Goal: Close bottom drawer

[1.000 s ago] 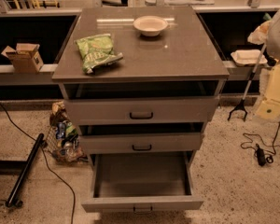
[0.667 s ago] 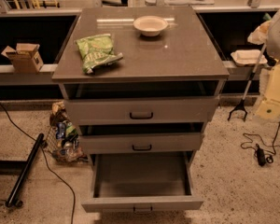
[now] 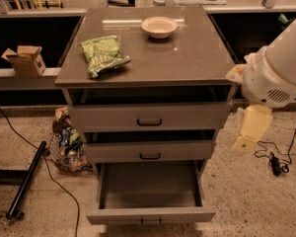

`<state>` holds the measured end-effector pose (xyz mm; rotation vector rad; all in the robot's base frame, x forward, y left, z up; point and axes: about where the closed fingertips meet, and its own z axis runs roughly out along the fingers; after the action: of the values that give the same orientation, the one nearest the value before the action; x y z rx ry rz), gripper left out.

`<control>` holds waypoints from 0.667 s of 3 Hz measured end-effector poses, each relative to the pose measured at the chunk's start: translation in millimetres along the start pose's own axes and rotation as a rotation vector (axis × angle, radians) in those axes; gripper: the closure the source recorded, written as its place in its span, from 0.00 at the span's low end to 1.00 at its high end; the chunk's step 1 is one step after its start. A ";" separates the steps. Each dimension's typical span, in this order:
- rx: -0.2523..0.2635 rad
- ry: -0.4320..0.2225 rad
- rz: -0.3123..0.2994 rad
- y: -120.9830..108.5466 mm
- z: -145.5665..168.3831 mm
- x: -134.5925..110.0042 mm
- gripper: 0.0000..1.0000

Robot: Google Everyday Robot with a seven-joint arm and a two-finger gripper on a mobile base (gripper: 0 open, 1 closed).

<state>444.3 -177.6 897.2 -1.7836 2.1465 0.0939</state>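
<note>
The bottom drawer (image 3: 150, 215) stands pulled far out, beyond the worktop's (image 3: 197, 58) front edge. The gripper (image 3: 247, 132) hangs beside the front right corner, touching nothing; it is released. A green snack bag (image 3: 102, 56) lies near the left edge.

The right edge is cutting off the arm (image 3: 282, 65) above the gripper (image 3: 250, 131), which is hanging beside the cabinet (image 3: 200, 53); the handle (image 3: 151, 222) of the bottom drawer (image 3: 187, 215) is showing at the centre of its front.

Right of view: robot arm (image 3: 281, 65), a white rounded cylindrical casing with a small slotted vent; beneath it hangs the cream-coloured gripper (image 3: 250, 131), tapering to a blunt tip.
</note>
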 end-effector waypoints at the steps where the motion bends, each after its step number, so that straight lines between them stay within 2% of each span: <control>1: -0.053 -0.087 0.008 7.7 60.0 -11.9 0.00; 2: -0.053 -0.086 0.008 7.8 59.8 -11.9 0.00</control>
<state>451.7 -148.7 843.5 -1.7667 2.1090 0.2277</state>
